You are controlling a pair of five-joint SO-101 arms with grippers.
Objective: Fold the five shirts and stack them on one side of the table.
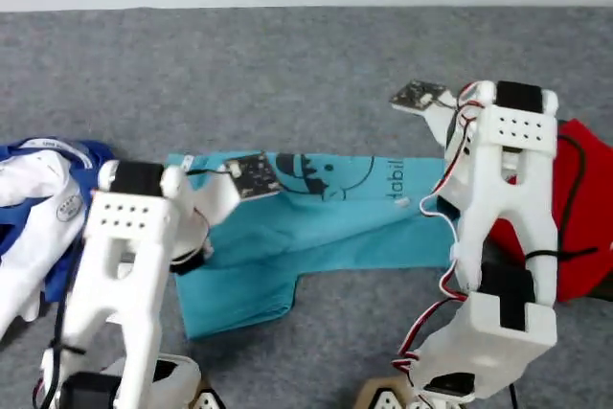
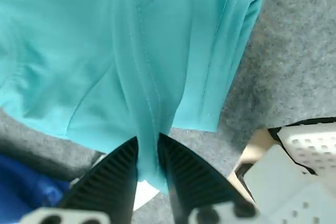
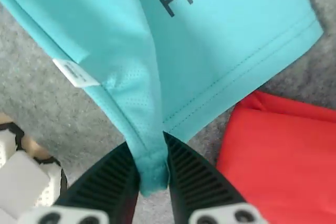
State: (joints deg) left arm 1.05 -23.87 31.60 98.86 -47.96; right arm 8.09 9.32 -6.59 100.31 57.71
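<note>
A teal shirt (image 1: pixel 326 227) lies across the middle of the grey table, printed side up, with one sleeve toward the front. My left gripper (image 2: pixel 148 156) is shut on a pinched ridge of the teal shirt (image 2: pixel 157 51) near its sleeve end. At the other end, my right gripper (image 3: pixel 152 163) is shut on the teal shirt's (image 3: pixel 210 51) hem corner, close to a white label (image 3: pixel 73 72). A red shirt (image 1: pixel 579 227) lies at the right, partly under the right arm. Blue (image 1: pixel 57 155) and white (image 1: pixel 38 217) shirts are heaped at the left edge.
The red shirt (image 3: pixel 283 150) lies right beside the teal hem. Blue cloth (image 2: pixel 26 182) sits just to the left of the left gripper. Bare grey table (image 1: pixel 287 74) stretches along the back. Both arm bases stand at the front edge.
</note>
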